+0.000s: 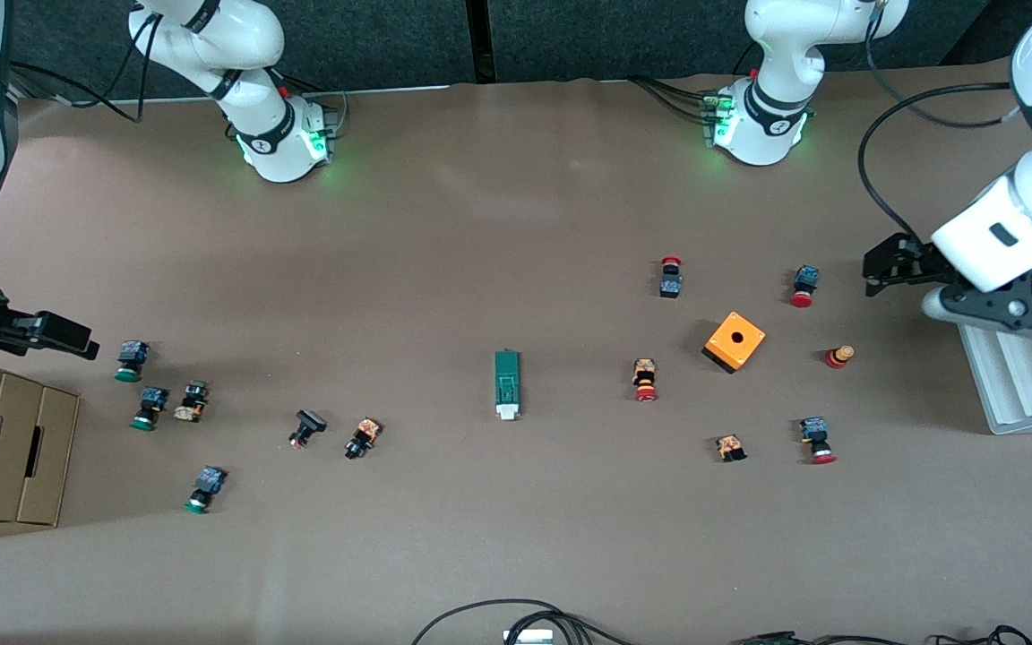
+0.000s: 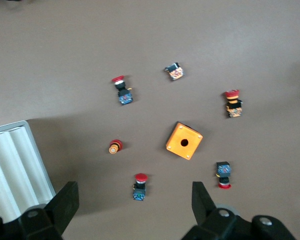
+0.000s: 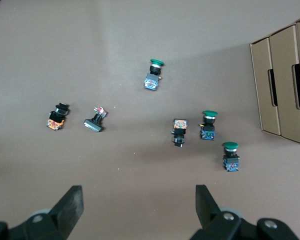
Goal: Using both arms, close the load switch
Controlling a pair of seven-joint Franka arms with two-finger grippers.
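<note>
Green load switch [image 1: 506, 383] lies mid-table, well apart from both open end effectors.

Brown table [image 1: 498, 233] under even light, dark wall panels [image 1: 623, 36].

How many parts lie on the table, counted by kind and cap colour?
load switch: 1
orange box: 1
green-capped push buttons: 3
red-capped push buttons: 4
other small parts: 5
Total: 14

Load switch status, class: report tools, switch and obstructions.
Left tool open over red buttons, right tool open over green buttons. Load switch lies untouched mid-table. Nothing beside it.
</note>
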